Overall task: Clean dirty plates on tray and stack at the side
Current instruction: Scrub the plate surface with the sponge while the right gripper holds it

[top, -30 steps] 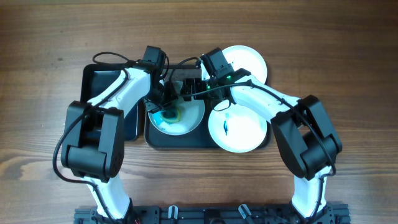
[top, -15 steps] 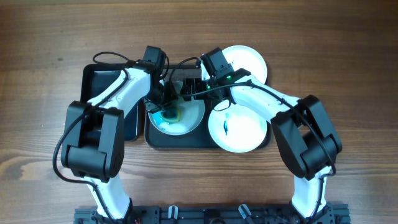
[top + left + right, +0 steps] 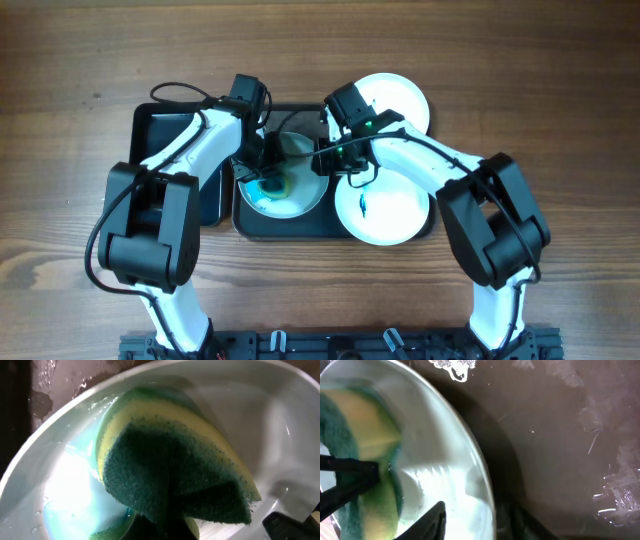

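On the wooden table point(image 3: 80, 60), on the dark tray point(image 3: 290, 227), a smeared white plate point(image 3: 302, 196) is being pinched at its right rim by the right jaws while a green-and-yellow sponge point(image 3: 270, 186) is being pressed into it by the tightly closed left jaws.

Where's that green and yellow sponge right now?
Seen from overhead, the sponge is just left of centre. It is pinched in the left gripper and pressed into the smeared plate that sits on the dark tray.

A smeared white plate point(image 3: 305, 190) lies on the wet grey tray point(image 3: 290, 228). An ink-marked plate point(image 3: 390, 210) overlaps the tray's right edge, and a clean plate point(image 3: 400, 98) lies beside its far-right corner.
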Tool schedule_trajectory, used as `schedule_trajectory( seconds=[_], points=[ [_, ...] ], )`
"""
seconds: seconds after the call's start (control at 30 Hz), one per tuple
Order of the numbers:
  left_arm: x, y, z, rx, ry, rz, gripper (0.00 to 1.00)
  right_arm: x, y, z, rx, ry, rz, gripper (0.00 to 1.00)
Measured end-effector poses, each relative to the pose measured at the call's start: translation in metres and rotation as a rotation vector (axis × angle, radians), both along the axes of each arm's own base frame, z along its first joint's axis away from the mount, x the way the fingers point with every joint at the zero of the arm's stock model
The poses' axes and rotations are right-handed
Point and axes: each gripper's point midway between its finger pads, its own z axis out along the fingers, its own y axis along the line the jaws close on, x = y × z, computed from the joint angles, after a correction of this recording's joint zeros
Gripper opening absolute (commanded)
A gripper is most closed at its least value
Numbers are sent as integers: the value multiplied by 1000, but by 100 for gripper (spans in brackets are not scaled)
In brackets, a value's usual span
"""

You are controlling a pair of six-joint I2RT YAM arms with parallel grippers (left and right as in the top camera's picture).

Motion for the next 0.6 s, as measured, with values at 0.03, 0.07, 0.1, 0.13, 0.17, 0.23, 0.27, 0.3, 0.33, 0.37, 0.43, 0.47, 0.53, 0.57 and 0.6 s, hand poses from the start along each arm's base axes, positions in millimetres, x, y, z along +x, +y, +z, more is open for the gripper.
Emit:
schedule_trajectory(
  seconds=[0.03, 0.07, 0.1, 0.13, 0.17, 0.23, 0.27, 0.3, 0.33, 0.37, 0.43, 0.47, 0.53, 0.57, 0.6],
  points=[
    [-2, 0, 0, -1, 9, -4, 4, 0, 0, 0, -1, 1, -2, 10],
    [-3, 0, 0, -1, 10, -7, 4, 0, 0, -1, -2, 3, -6, 5],
    [-3, 0, 0, -1, 12, -8, 4, 0, -2, -2, -11, 2, -15, 4],
    [-4, 0, 0, 0, 14, -8, 4, 0, -4, -3, -16, 9, -24, 4],
    [-4, 0, 0, 0, 14, -8, 4, 0, -5, -4, -16, 10, -27, 4],
    [-4, 1, 0, 1, 14, -10, 4, 0, -5, -5, -16, 9, -25, 4],
    [-4, 1, 0, 1, 14, -10, 4, 0, -5, -5, -16, 8, -26, 4],
    [-4, 1, 0, 0, 14, -12, 4, -1, -5, -6, -15, 10, -29, 4],
    [-4, 1, 0, 1, 12, -22, 4, -1, -5, -6, -15, 11, -30, 4],
    [-4, 1, 0, 3, 10, -34, 4, -2, -5, -6, -15, 14, -31, 4],
    [-8, 8, -1, 42, 20, -55, 4, -4, -3, -7, -10, 22, -26, 4],
    [-11, 12, -1, 69, 29, -64, 4, -5, -2, -7, -9, 23, -23, 5],
    [-18, 23, 1, 141, 58, -76, 4, -7, -1, -7, -9, 23, -20, 5],
    [-22, 31, 2, 194, 75, -79, 4, -7, -1, -8, -8, 24, -21, 4],
    [-24, 36, 2, 228, 81, -79, 4, -7, -1, -8, -8, 24, -21, 4]
  ],
)
